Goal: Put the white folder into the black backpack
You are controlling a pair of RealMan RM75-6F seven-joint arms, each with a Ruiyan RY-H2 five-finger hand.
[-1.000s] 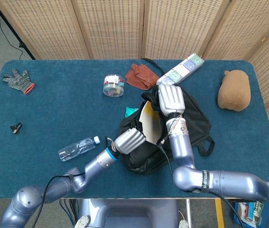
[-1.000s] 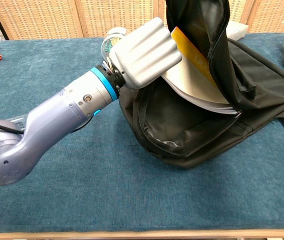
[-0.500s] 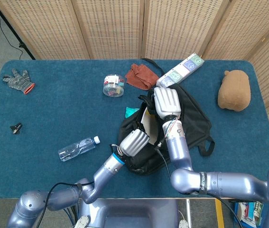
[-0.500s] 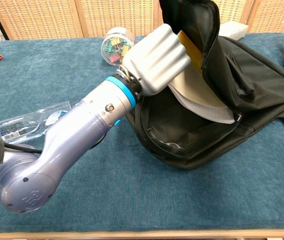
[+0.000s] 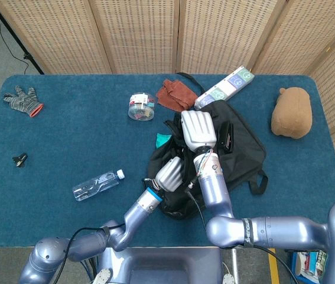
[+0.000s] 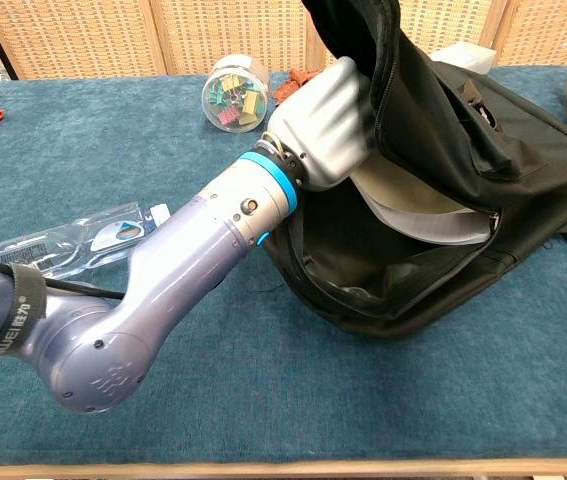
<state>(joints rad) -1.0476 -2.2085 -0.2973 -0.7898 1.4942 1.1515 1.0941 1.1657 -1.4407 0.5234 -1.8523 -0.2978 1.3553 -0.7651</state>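
Note:
The black backpack (image 5: 238, 155) lies mid-table with its mouth facing me, wide open in the chest view (image 6: 483, 140). My right hand (image 5: 198, 129) holds the top flap up above the opening; the chest view does not show this hand. My left hand (image 5: 170, 173) reaches into the mouth and presses on the edge of the white folder (image 6: 418, 198), fingers closed, pushing it (image 6: 323, 118) in. The folder sits slanted inside the bag, mostly covered by the flap. In the head view it is hidden.
A jar of coloured clips (image 5: 140, 106) and a brown cloth (image 5: 176, 94) lie behind the bag, with a white box (image 5: 223, 87) at its back. A plastic bottle (image 5: 96, 185) lies left of my left arm. A brown plush (image 5: 292, 112) sits at far right, a glove (image 5: 22, 100) at far left.
My left hand has pushed the folder deeper into the backpack; its yellow part no longer shows. My right hand has drawn the flap further over the opening, toward the left.

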